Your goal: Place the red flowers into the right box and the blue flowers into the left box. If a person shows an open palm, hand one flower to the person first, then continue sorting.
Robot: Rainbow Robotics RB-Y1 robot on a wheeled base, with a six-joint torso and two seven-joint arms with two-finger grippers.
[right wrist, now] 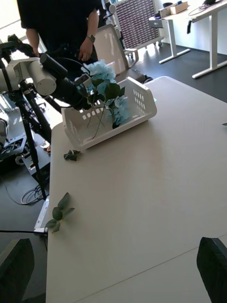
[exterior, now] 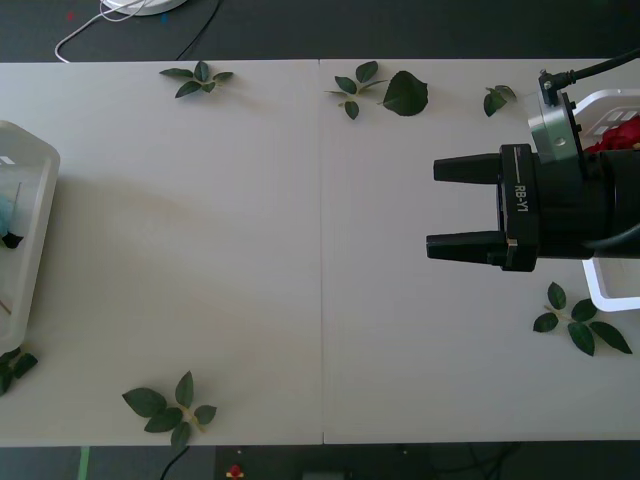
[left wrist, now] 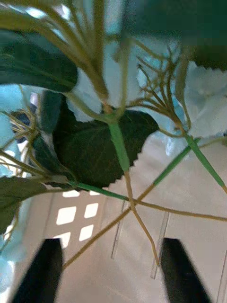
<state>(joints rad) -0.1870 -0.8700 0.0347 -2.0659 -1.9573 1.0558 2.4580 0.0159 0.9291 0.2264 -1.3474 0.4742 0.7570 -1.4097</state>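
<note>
Left wrist view, left tool (left wrist: 111,270) spread, blue flowers (left wrist: 113,118) just beyond, right tool (exterior: 465,208) spread.

The right box (exterior: 612,100) runs off the 3 o'clock edge, largely hidden behind the right gripper (exterior: 432,207); the left box (exterior: 40,200) is cut off at 9 o'clock.

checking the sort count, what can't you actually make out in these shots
- Red flowers: front view, the right gripper and arm cover most of the right box, also cut by the edge. Number unclear.
- Blue flowers: right wrist view, heads overlap in the left box; number unclear.
- Left box in the front view: cut off by the edge.
- Left gripper: left wrist view, open among stems; contact unclear.
</note>
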